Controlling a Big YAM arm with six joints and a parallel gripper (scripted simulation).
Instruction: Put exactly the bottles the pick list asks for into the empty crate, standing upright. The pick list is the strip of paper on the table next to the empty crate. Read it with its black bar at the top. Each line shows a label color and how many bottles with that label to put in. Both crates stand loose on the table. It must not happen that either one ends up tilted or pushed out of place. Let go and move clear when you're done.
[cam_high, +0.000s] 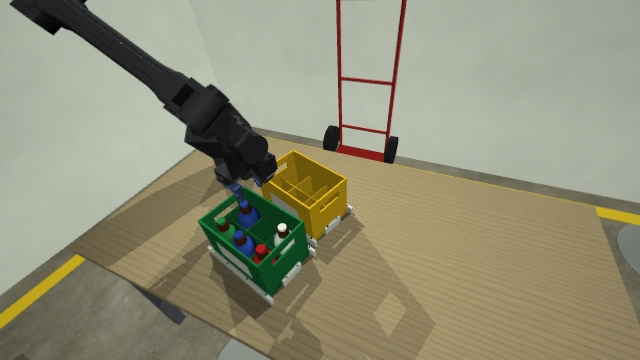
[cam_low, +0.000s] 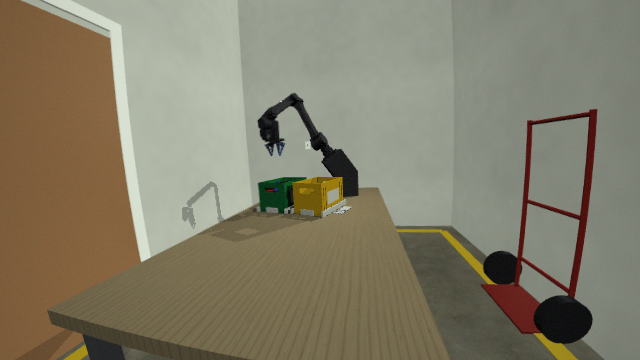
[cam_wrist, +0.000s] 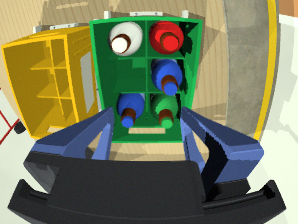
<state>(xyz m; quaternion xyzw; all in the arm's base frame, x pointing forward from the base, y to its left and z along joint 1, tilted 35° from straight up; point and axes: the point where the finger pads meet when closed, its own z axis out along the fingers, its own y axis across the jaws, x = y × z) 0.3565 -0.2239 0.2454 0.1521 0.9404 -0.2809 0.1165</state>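
The green crate (cam_high: 270, 281) (cam_low: 270, 202) (cam_wrist: 131, 76) holds a white bottle (cam_high: 281, 240) (cam_wrist: 130, 36), a red bottle (cam_wrist: 166, 33), a green bottle (cam_high: 225, 230) (cam_wrist: 164, 104), a blue bottle (cam_high: 244, 245) (cam_wrist: 167, 72) between red and green, and another blue bottle (cam_high: 248, 218) (cam_wrist: 131, 104) beside the green one. Its middle compartment on the yellow crate's side is empty. The yellow crate (cam_high: 325, 220) (cam_low: 309, 204) (cam_wrist: 77, 46) shows no bottles. My gripper (cam_high: 250, 192) (cam_low: 276, 154) (cam_wrist: 147, 112) is open and empty, above the green crate's blue-and-green end. The pick list (cam_low: 343, 210) lies beside the yellow crate, unreadable here.
The crates stand close side by side on the wooden table (cam_high: 475, 260) (cam_low: 280, 280). Both have raised walls and inner dividers. A red hand truck (cam_high: 366, 80) (cam_low: 554, 209) stands on the floor beyond the table's edge.
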